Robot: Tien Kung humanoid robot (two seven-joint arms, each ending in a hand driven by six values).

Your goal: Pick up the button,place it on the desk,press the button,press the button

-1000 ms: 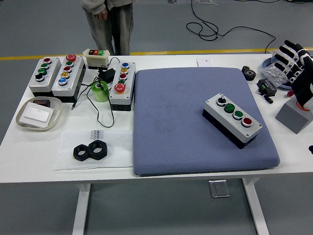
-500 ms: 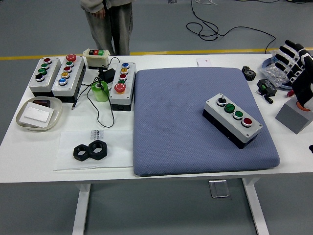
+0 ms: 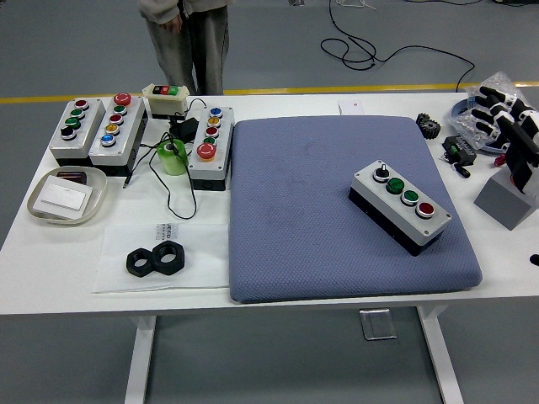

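A grey button box (image 3: 400,204) with a black base lies at an angle on the right half of a blue padded mat (image 3: 337,210) on the white counter (image 3: 50,252). Its top carries a black knob, two green buttons and a red one. It looks rigid, fairly light and smooth-sided, so gripping across the long sides seems safest. The right hand (image 3: 504,118) hovers at the counter's right edge, well apart from the box, fingers loosely spread and empty. The left hand is out of view.
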